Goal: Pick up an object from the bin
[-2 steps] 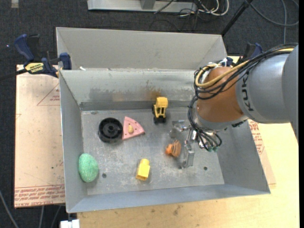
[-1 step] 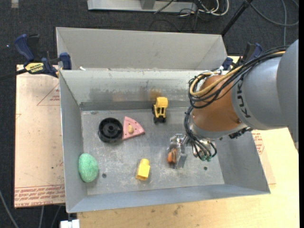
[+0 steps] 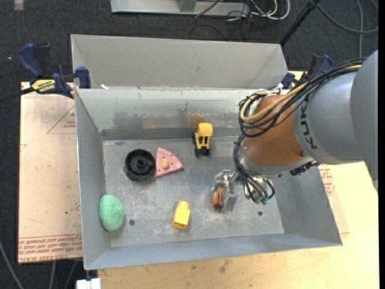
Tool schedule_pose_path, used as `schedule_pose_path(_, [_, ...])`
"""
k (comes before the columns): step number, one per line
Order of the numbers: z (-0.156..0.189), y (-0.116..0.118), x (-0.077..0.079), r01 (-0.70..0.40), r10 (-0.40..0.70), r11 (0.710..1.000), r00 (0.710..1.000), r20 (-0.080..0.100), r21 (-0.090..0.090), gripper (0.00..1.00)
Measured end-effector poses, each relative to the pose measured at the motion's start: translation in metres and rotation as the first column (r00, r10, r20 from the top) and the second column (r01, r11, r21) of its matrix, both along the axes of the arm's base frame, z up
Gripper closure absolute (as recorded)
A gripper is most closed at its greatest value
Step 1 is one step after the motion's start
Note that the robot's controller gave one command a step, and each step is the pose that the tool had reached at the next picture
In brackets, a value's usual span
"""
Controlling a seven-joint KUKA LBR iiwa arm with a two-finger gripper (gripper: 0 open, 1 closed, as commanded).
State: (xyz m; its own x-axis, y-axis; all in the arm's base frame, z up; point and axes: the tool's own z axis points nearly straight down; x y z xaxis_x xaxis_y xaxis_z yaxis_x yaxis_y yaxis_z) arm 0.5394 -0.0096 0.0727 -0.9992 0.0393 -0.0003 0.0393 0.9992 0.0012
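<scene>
- Nearest, on the floor of the bin [image 3: 272, 224], a green egg-shaped lump [image 3: 111, 212] lies in the left corner. A small yellow block [image 3: 181, 214] sits well apart to its right; neither is near the arm.
- Next back, right of centre, the pincer [image 3: 224, 189] is down at the floor, against a small orange-brown thing [image 3: 216, 198]. Whether the pincer is open, closed or gripping it I cannot tell.
- That small thing is the likely pick. It looks light and stiff, probably hard plastic, so it should take a firm squeeze but may skid on the bare metal.
- Its long axis seems to run near-to-far, slightly tilted; which end leads is too small to tell. Taking hold across its narrow middle looks best.
- Further back and left, a black ring [image 3: 139, 164] touches a pink wedge [image 3: 168, 161].
- Farthest, a yellow toy truck [image 3: 203, 138] stands by the back wall.
</scene>
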Motion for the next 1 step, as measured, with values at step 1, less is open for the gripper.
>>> schedule_pose_path(1, [0.0, 0.0, 0.0, 0.0, 0.0, 1.0, 1.0, 0.0, 0.0, 1.0])
